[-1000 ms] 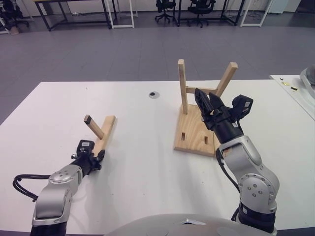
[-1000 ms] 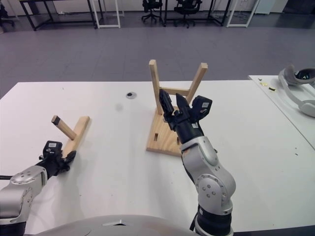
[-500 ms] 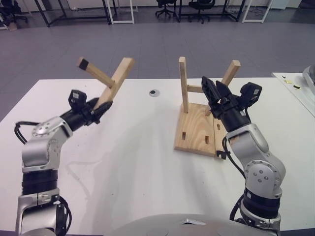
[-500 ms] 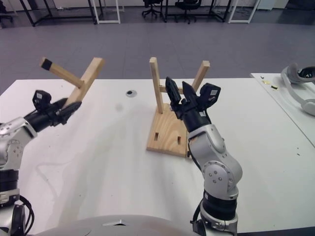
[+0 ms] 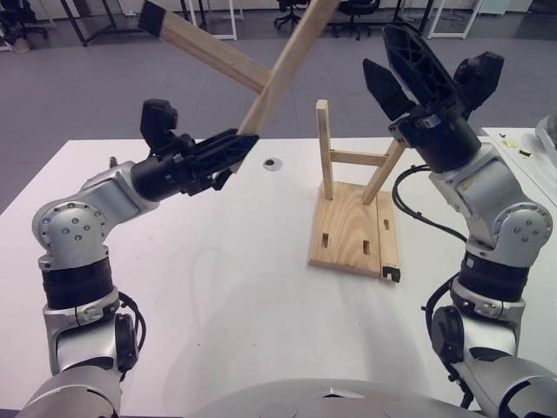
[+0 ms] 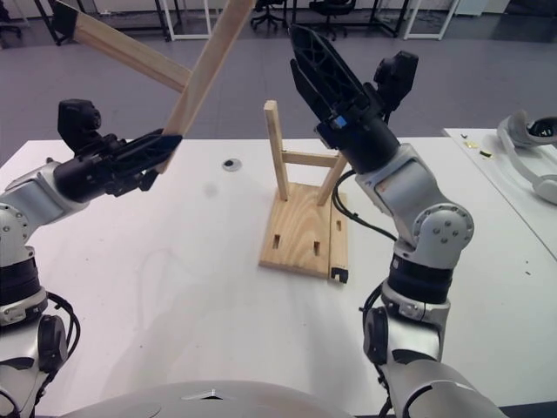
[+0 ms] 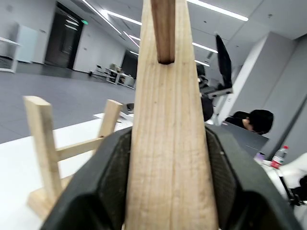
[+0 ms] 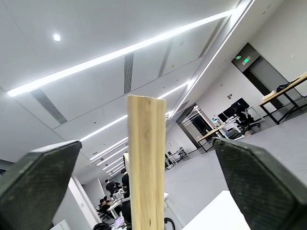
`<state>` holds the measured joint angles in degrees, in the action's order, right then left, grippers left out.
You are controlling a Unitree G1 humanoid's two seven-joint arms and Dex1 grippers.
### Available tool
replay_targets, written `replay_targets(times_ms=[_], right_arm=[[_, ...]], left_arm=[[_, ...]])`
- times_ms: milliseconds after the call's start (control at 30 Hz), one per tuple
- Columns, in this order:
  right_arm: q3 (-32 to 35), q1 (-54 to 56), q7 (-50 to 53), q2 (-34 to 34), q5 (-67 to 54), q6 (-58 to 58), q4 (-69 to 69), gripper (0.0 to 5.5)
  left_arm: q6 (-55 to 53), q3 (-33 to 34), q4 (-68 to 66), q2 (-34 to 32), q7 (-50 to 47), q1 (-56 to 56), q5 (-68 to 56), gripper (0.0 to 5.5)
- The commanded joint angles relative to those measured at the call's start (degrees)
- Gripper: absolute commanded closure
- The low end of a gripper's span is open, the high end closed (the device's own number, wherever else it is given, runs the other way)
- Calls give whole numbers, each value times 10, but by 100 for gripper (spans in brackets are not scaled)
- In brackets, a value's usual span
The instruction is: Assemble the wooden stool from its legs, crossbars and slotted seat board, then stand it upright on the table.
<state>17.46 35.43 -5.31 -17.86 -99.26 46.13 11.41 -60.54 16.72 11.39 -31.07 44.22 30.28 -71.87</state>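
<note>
White counter [image 5: 218,296], wide, matte. Slotted seat board [image 5: 348,231] lies flat right of centre, near half bare with two open slots; far half bears two legs [image 5: 324,148] joined by crossbar [image 5: 357,158]. Small dark round grommet [image 5: 273,165] near far edge, left of board, well apart. Second counter [image 6: 496,183] at right carries white curved object [image 6: 526,165]
</note>
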Motion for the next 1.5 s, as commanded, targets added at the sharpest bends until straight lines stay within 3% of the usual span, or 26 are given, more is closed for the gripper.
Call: replay_targets(times_ms=[33, 267, 767, 1000, 1033, 1167, 1333, 1500], right_arm=[[-14, 20, -16, -18, -18, 26, -38, 42], [-37, 38, -37, -21, -33, 45, -49, 42], [-40, 24, -40, -31, -49, 57, -64, 327], [-39, 17, -29, -43, -38, 56, -63, 336], [-41, 18, -36, -51, -23, 58, -58, 336], [-53, 28, -94, -80, 78, 48, -33, 345], [-69, 33, -207, -133, 228, 22, -29, 345], [-91, -59, -408, -240, 413, -62, -19, 345]], left_arm=[[-16, -35, 10, -1, 8, 13, -6, 347], [-24, -69, 14, -3, 22, 12, -4, 347], [-34, -55, -3, 3, -7, 9, -46, 347], [-49, -54, -3, -9, -8, 2, -56, 347], [-52, -52, -10, -10, -11, 1, -57, 311], [-34, -48, -22, -15, -7, -22, -25, 249], [-8, -75, 15, -36, 38, -173, 44, 246], [55, -80, 40, -21, 51, -304, 106, 246]])
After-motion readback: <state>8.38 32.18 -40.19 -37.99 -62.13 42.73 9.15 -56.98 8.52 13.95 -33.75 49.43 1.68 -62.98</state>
